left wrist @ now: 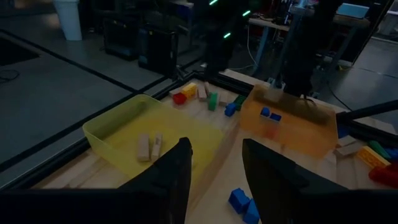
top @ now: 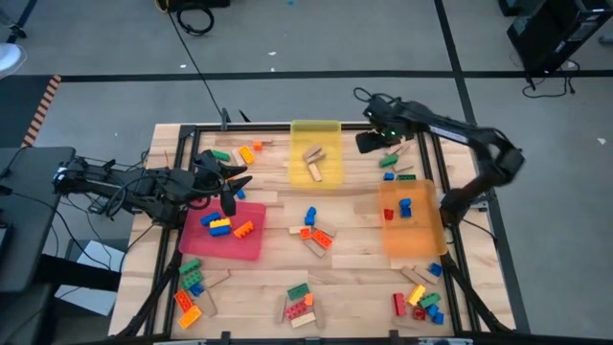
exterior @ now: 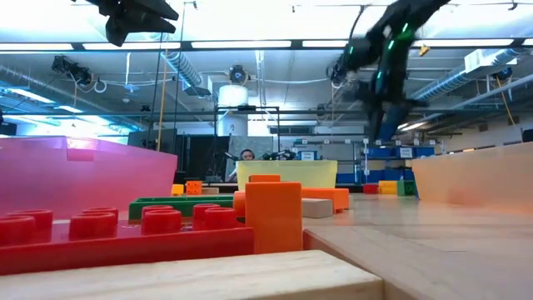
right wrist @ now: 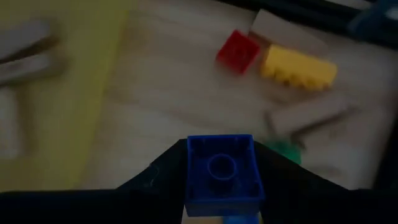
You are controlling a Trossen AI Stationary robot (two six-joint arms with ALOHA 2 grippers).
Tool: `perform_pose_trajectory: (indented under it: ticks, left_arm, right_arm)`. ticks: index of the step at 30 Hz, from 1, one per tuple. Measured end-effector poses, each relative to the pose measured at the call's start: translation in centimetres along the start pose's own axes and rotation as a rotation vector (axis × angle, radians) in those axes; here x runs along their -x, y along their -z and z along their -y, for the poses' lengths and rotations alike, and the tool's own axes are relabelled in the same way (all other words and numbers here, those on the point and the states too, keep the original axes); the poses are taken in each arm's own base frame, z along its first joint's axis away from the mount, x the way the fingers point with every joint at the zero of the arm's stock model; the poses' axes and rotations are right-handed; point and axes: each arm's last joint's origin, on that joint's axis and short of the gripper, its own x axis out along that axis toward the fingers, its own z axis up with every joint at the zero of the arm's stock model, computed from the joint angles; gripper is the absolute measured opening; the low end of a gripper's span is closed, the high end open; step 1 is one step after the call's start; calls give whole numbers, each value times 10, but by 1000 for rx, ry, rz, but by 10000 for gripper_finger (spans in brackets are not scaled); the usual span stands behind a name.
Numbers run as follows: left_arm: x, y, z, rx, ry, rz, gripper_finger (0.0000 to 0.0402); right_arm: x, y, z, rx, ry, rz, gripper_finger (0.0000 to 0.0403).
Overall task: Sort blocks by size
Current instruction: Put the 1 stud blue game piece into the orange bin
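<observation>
On the left side of the worktop point(top: 287, 216) the left hand point(top: 230, 192) hangs released just beyond the far edge of the red tray point(top: 225, 230), its fingers spread with nothing between them. That tray holds three studded bricks as far as I can count: one blue, one blue-and-yellow pair, one orange. These bricks point(top: 308, 237) look light, hard and stiff, with slick sides, so I would judge a pinch across the two flat long faces to be the safest hold; the studs on top would give a poor seat. The tan wooden blocks point(top: 313, 161) look a little heavier and less slippery, best taken across their narrow width.

Moving along, the yellow tray point(top: 330, 129) at the far middle carries three wooden blocks. In front of it, mid-worktop, lies a loose cluster of about five pieces, and three more heaps sit along the near edge, too tangled to count surely.

Further right, the right hand point(right wrist: 222, 214) is clenched on a small blue brick point(right wrist: 222, 171), square with its hollow underside showing, held by two opposite walls above the far right corner, beside the yellow tray. Below it lie a red brick point(right wrist: 237, 51), a yellow brick point(right wrist: 298, 67) and two or three wooden pieces. The orange tray point(top: 426, 235) on the right holds three short bricks, two blue and one red.
</observation>
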Motion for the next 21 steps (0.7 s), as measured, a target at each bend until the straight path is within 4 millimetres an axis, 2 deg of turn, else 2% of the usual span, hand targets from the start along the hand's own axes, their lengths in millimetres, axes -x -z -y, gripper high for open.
perform_pose_trajectory:
  ticks: [5,10,15,21]
  left_arm:
    - [0,0,0,0,0,0,152]
    - [0,0,0,-4,11,-4,152]
    - [0,0,0,-4,14,-6,152]
    - [0,0,1,-1,17,-7,152]
  right_arm:
    - [54,47,1,-35,7,17,157]
    - [90,98,1,-73,9,2,157]
    - [108,145,-4,-100,30,-20,157]
    - [107,190,-17,-97,65,-45,157]
